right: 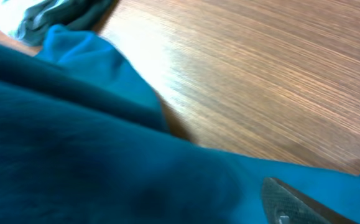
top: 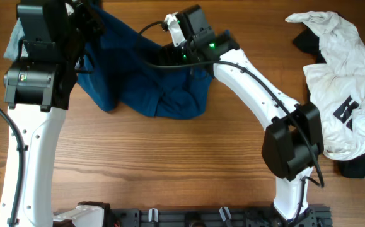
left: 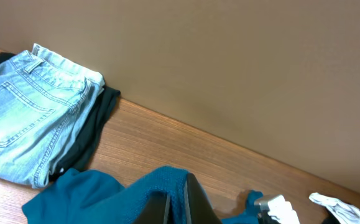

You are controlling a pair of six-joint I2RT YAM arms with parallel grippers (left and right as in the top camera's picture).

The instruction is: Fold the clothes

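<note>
The dark-blue shirt [top: 150,82] lies crumpled at the back of the wooden table, its left part lifted. My left gripper [top: 89,22] is shut on a ridge of its knit fabric [left: 167,183], which shows pinched between the two dark fingers [left: 195,202]. My right gripper [top: 163,58] is well above the table, at the shirt's raised back edge. In the right wrist view blue cloth [right: 105,155] fills the lower left. Only one finger [right: 298,200] shows, far right, with the other hidden under the cloth. That gripper looks open.
Folded light-blue jeans [left: 24,106] rest on a black garment [left: 89,134] at the back left by the wall. A white top with black print [top: 349,88] lies heaped at the right over another black garment [top: 359,167]. Bare wood [top: 169,164] spans the front.
</note>
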